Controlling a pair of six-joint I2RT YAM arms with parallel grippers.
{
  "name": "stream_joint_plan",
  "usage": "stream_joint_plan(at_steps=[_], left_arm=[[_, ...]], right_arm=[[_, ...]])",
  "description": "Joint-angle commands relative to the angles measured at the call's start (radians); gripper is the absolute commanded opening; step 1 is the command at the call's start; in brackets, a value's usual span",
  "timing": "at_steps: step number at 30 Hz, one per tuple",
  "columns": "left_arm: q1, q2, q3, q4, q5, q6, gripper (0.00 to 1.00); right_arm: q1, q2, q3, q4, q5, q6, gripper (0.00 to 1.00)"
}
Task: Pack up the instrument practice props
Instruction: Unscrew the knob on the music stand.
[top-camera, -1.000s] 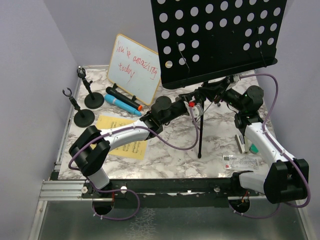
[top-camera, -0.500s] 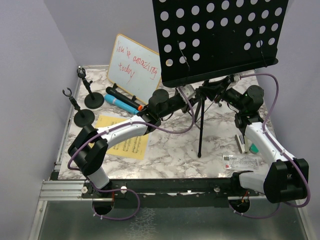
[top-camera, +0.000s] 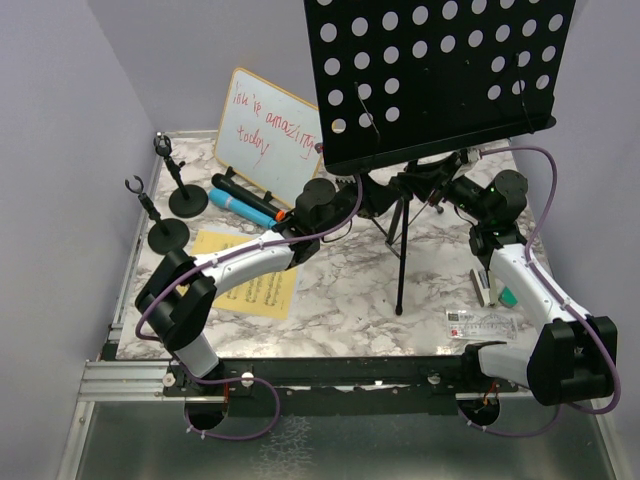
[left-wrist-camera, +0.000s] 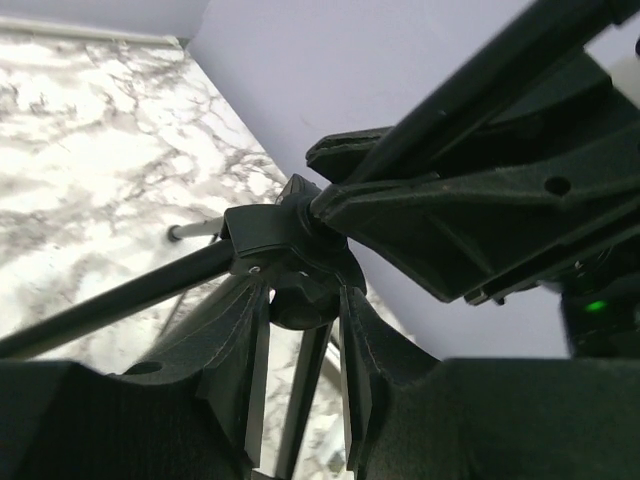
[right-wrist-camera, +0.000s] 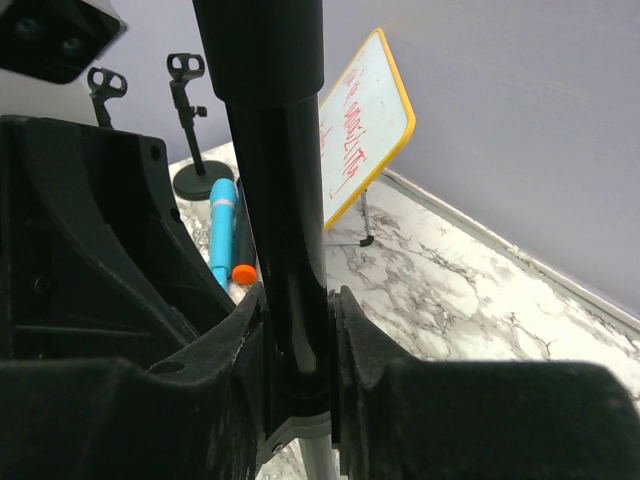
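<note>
The tall black perforated music desk (top-camera: 440, 80) stands on its tripod (top-camera: 400, 270) at the back middle. My right gripper (top-camera: 440, 192) is shut on the stand's post (right-wrist-camera: 285, 250), fingers pressed to both sides (right-wrist-camera: 298, 340). My left gripper (top-camera: 378, 197) is closed on the tripod's hub knob (left-wrist-camera: 300, 300). A black microphone (top-camera: 240, 192) and a blue microphone (top-camera: 240, 207) lie by two round-based mic holders (top-camera: 187, 200) (top-camera: 167, 235). Yellow sheet music (top-camera: 250, 285) lies under my left arm. White sheet music is out of view.
A wood-framed whiteboard (top-camera: 268, 135) with red writing leans at the back left. A small stapler (top-camera: 487, 287) and a clear ruler (top-camera: 480, 322) lie front right by my right arm. Purple walls close in on three sides.
My left gripper has turned in place, under the music desk at the tripod hub. The right arm and the stand have hardly moved.
</note>
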Motion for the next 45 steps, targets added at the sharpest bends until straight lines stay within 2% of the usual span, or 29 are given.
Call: stream_joint_plan(at_steps=[1,3,5,7,10,15,21,27,34,45], left_arm=[[0.02,-0.037,-0.014,-0.004,-0.082,-0.233,0.0],[0.02,-0.05,-0.015,-0.003,-0.082,-0.189,0.01],[0.016,-0.069,-0.025,0.006,-0.082,-0.098,0.25],[0.007,-0.095,-0.05,0.042,-0.082,0.051,0.42],[-0.002,-0.121,-0.091,0.104,-0.022,0.279,0.53],[-0.039,-0.151,-0.197,0.229,0.006,0.684,0.66],[-0.063,-0.13,-0.245,0.335,0.087,1.067,0.66],[-0.078,-0.087,-0.219,0.343,0.116,1.319,0.65],[-0.081,-0.047,-0.186,0.324,0.124,1.472,0.59],[-0.087,-0.005,-0.122,0.263,0.132,1.545,0.46]], right_arm=[[0.01,0.035,-0.018,-0.141,-0.083,0.028,0.01],[0.01,0.033,-0.019,-0.143,-0.083,0.027,0.01],[0.01,0.033,-0.018,-0.143,-0.084,0.025,0.01],[0.01,0.033,-0.019,-0.143,-0.086,0.024,0.01],[0.01,0.033,-0.019,-0.143,-0.087,0.02,0.01],[0.01,0.033,-0.015,-0.144,-0.089,0.015,0.01],[0.01,0.03,-0.015,-0.15,-0.095,0.009,0.01],[0.01,0.024,-0.019,-0.153,-0.097,0.006,0.01],[0.01,0.022,-0.016,-0.158,-0.097,0.001,0.01],[0.01,0.024,-0.015,-0.16,-0.099,-0.001,0.01]])
